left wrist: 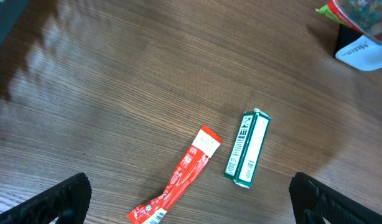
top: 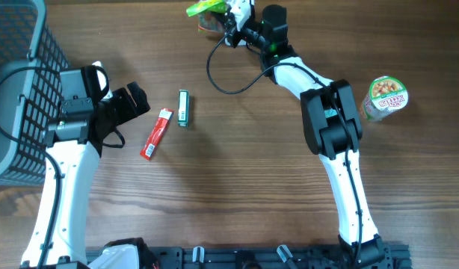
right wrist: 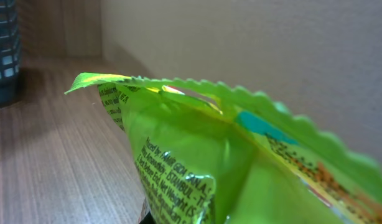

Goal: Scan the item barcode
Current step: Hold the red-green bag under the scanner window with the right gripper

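Now, at the top centre of the overhead view, the right gripper [top: 233,15] is clamped tight on the crinkled green packet [top: 205,9] — its printed face fills the right wrist view. At mid-left the left gripper [top: 132,112] stands wide open, holding nothing — a red stick sachet [top: 156,134] and a slim green box [top: 183,107] lie just right of it.

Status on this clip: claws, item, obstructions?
Left claw open, empty. Right claw shut on green snack packet, far side. Red sachet, green box loose by left claw.
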